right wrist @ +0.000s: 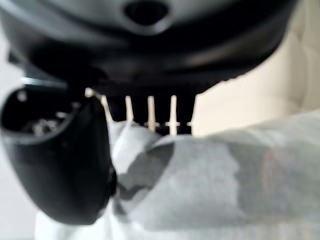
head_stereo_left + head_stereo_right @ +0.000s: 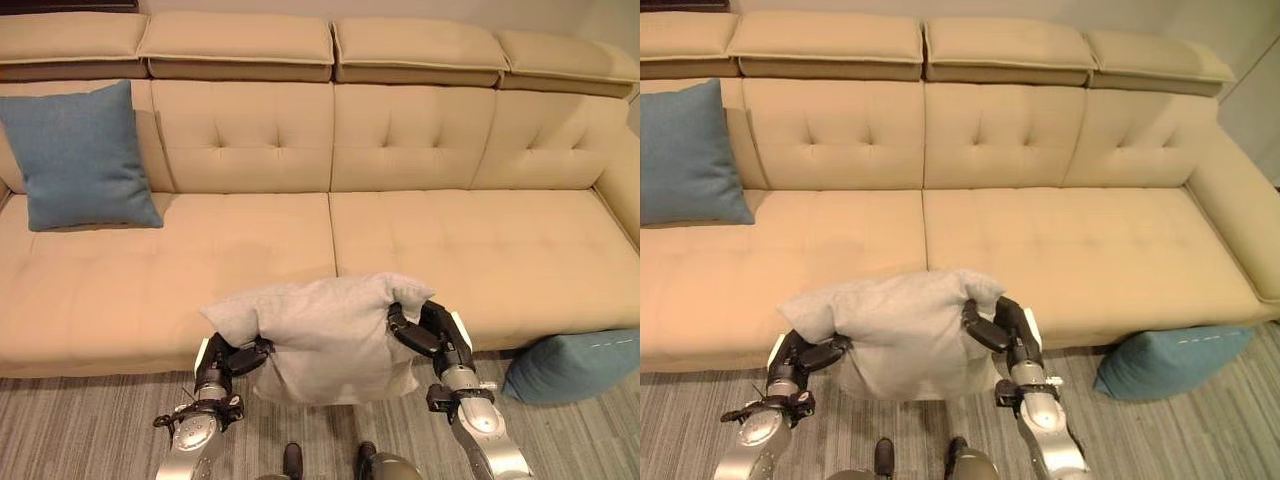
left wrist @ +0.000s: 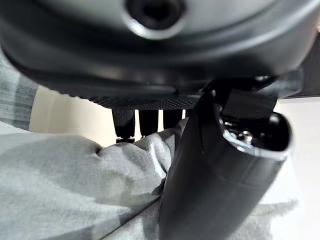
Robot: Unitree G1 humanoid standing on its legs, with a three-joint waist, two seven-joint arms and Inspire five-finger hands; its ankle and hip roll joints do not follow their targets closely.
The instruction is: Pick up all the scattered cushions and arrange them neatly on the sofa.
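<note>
A light grey cushion hangs in front of the sofa's front edge, held between both hands. My left hand grips its left side with fingers and thumb pinching the cloth. My right hand is curled round its right upper corner. A blue cushion leans upright against the backrest at the sofa's far left. Another blue cushion lies on the floor at the sofa's right front, partly under the seat edge.
The beige sofa spans the whole view, with tufted backrest and a chaise arm at the right. Grey striped carpet lies in front of it.
</note>
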